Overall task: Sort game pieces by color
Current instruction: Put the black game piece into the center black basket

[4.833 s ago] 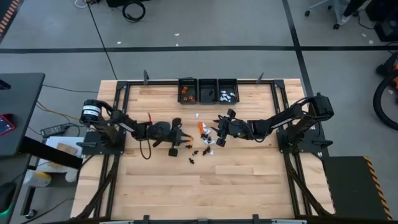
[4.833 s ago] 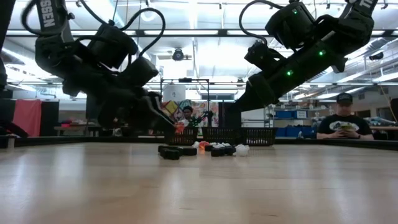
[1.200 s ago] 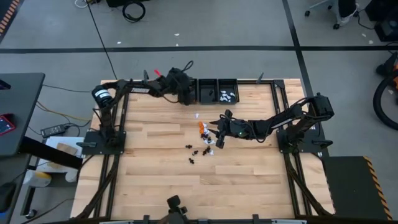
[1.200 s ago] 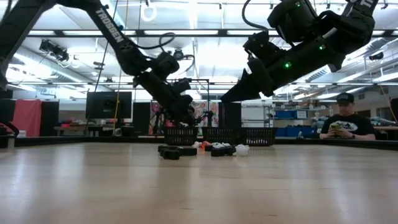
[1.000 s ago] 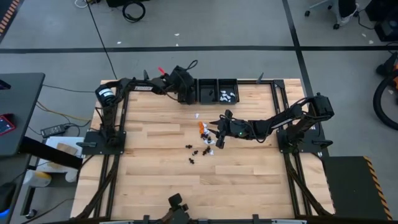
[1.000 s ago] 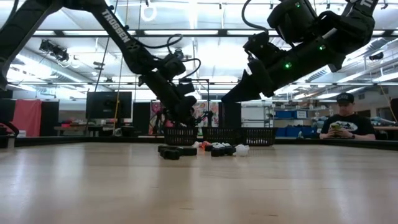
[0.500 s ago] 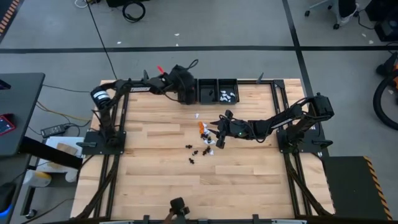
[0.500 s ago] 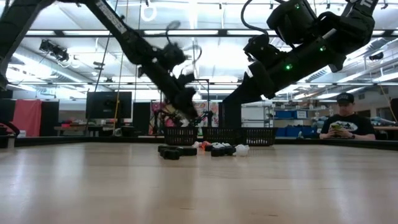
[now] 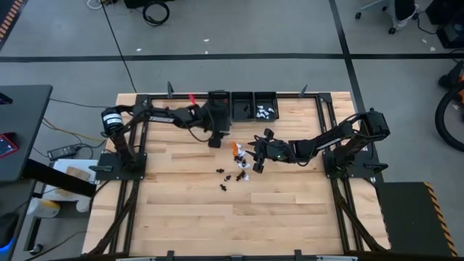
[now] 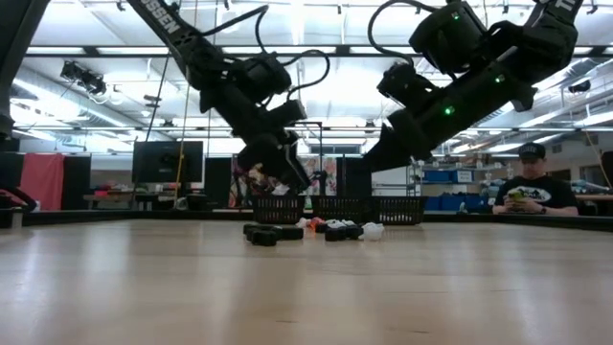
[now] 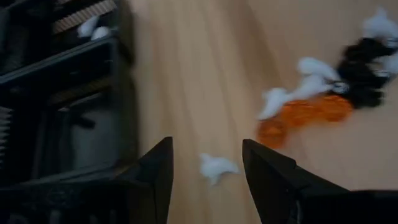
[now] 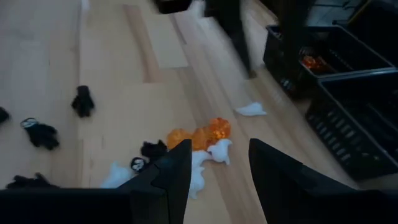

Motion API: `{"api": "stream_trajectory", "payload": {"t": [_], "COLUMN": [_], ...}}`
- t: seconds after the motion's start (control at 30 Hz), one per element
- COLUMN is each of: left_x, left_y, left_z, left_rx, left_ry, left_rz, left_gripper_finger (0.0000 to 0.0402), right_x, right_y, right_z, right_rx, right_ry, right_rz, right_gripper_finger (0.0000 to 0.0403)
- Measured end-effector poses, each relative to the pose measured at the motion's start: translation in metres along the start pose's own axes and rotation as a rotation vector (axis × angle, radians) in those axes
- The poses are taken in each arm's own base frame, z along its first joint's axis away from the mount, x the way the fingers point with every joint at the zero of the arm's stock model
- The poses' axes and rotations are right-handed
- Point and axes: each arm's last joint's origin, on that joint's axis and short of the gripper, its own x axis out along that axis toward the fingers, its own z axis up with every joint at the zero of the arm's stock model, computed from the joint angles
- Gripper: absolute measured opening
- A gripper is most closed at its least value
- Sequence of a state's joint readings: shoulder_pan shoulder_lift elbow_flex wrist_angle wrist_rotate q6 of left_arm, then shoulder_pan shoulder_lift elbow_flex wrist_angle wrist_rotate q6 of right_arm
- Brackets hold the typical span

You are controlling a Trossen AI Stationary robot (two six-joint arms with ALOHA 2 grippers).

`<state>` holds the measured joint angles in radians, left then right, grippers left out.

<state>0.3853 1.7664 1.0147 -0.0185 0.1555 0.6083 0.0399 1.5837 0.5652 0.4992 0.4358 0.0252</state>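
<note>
White "TROSSEN" lettering, partly cut off, along the left arm (image 10: 172, 27).

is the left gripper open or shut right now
Open. In the left wrist view the left gripper shows its two fingers spread apart with nothing between them, a white piece lying on the table beyond the gap.

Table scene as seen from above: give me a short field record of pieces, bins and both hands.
loose pieces: mixed orange, black and white cluster at table centre
stray piece: one white piece lying apart, nearer the bins
bins: three black bins at the far edge
left hand: open, empty, over the stray white piece
right hand: open, empty, hovering by the cluster
</note>
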Motion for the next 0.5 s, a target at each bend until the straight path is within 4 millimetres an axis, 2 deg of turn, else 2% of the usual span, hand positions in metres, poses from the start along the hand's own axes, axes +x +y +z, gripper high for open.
{"api": "stream_trajectory", "payload": {"t": [0.1,0.23,0.37,0.5], "left_x": [0.002,0.002,0.001,0.003], "left_y": [-0.008,-0.008,-0.019,-0.041], "left_z": [0.0,-0.001,-0.006,-0.015], "left_rx": [0.02,-0.052,-0.091,-0.15], "left_ry": [-0.003,-0.004,-0.016,-0.021], "left_rz": [-0.018,-0.031,-0.244,-0.39], "left_gripper_finger": [0.0169,0.0169,0.0169,0.0169], "right_x": [0.0,0.0,0.0,0.0], "right_y": [0.0,-0.001,-0.001,-0.001], "right_z": [0.001,0.001,-0.001,-0.003], "right_rx": [-0.008,-0.003,0.0,-0.004], "right_ry": [-0.006,-0.005,0.013,0.029], "right_rz": [-0.009,-0.011,-0.01,-0.011], "right_gripper_finger": [0.0165,0.0165,0.0165,0.0165]}}
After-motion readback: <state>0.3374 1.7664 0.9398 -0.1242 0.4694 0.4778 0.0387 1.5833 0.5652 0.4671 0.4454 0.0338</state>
